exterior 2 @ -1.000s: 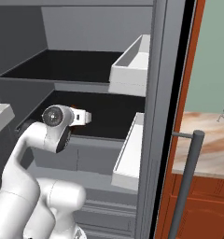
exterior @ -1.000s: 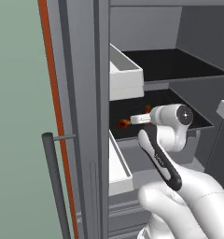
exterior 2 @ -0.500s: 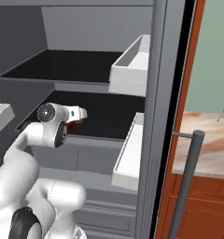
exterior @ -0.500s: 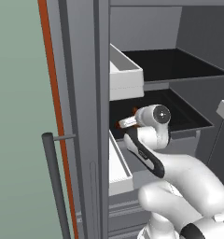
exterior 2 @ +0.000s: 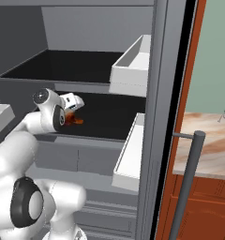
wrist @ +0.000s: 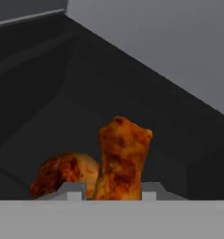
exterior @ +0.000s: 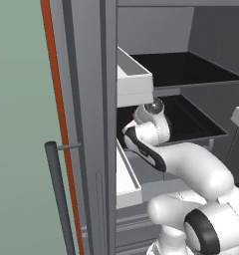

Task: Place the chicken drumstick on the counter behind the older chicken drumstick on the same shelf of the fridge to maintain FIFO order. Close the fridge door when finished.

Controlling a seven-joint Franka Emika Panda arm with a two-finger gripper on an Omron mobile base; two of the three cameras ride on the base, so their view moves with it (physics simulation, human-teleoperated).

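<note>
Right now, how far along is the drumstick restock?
Done: the fridge is open and the arm has reached in over the lower black shelf. In hand: the gripper is shut on the chicken drumstick, with the older drumstick lying beside it on that shelf. Left: set it down behind the older one, pull out, close the fridge door.

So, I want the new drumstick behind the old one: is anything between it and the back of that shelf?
The held chicken drumstick sits in the gripper beside the older drumstick. Beyond them the black shelf runs bare to the fridge's grey back wall; nothing visible blocks it.
</note>
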